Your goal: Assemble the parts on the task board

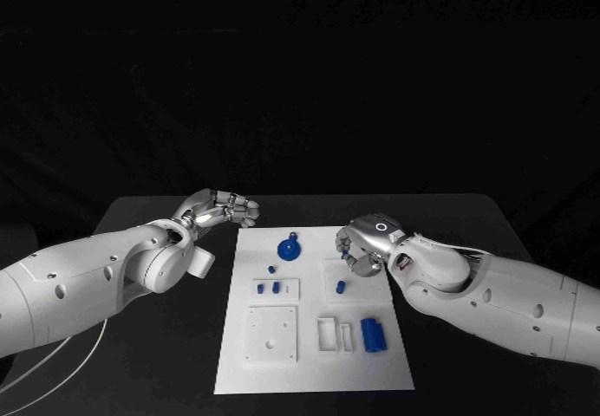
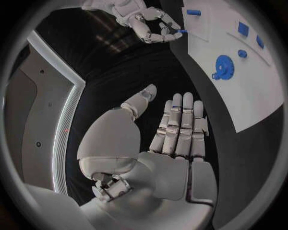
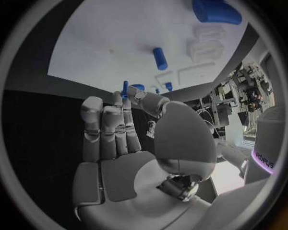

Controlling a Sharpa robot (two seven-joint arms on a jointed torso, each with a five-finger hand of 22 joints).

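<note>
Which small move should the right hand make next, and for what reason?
Probably it should carry the small blue pin down toward an open hole on the task board. The right hand pinches that pin above the board's right edge, not yet set in anything, while the left hand holds nothing, off the board's far left corner.

blue cylinder (image 3: pixel 216 10): cut off by the circle's rim in the right wrist view
pin (image 3: pixel 125 88): mostly hidden behind the right hand (image 3: pixel 129 139), only its tip pokes out
</note>
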